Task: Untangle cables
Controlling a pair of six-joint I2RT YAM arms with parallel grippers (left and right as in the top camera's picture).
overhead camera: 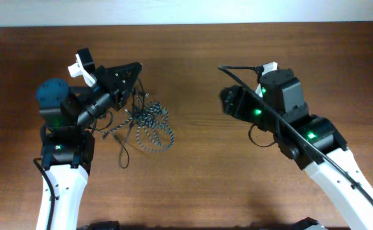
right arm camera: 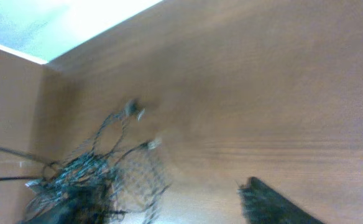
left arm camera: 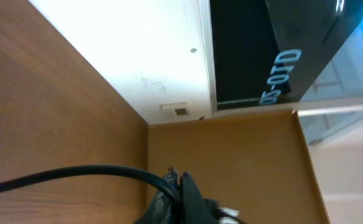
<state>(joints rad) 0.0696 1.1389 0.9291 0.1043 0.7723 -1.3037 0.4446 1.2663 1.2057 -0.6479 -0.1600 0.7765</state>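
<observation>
I've got left end effector clenched on black cable above speckled cable on bench; right end effector, can't tell.

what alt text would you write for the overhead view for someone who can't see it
A tangle of cables, one speckled braided and one thin black, lies left of centre on a wooden table. The left gripper is shut at the tangle's far edge, with strands rising toward it. The right gripper sits apart to the right, touching no cable.
</observation>
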